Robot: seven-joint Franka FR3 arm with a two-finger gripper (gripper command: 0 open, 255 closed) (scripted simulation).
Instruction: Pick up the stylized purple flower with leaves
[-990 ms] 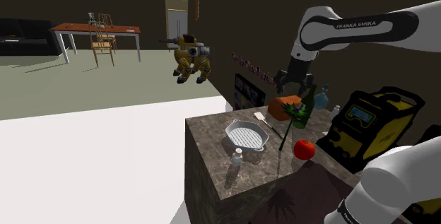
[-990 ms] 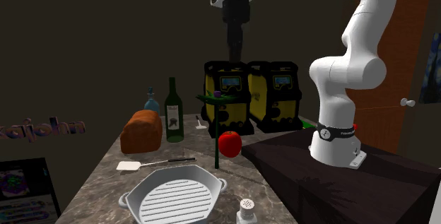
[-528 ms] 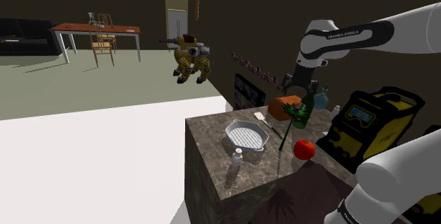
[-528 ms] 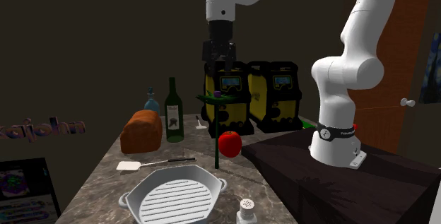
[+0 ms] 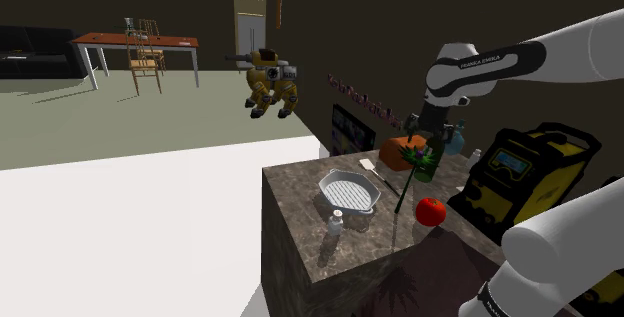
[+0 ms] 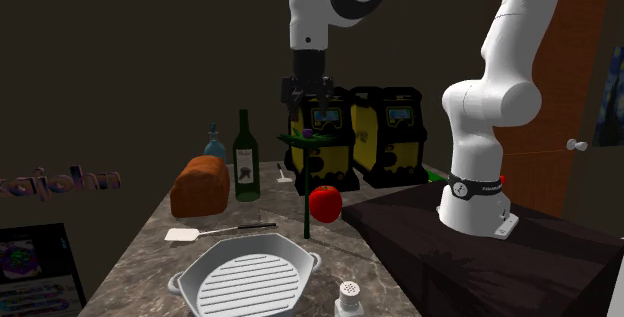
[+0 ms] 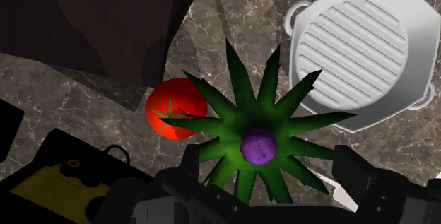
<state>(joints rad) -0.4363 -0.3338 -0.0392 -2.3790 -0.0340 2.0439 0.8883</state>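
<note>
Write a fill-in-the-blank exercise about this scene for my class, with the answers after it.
The flower has a ______ centre ringed by green leaves. The gripper is ______, its fingers apart on either side of the flower. The tomato on the counter is ______. The ribbed pan has ______ handles.
Answers: purple; open; red; two.

Lettering noted: one clear brand mark, one doubtful word.
"FRANKA EMIKA" in light capitals on the white arm's black panel, shoulder view. Purple lettering at the second exterior view's left reads roughly "sajohn". Bottle label print unreadable.
</note>
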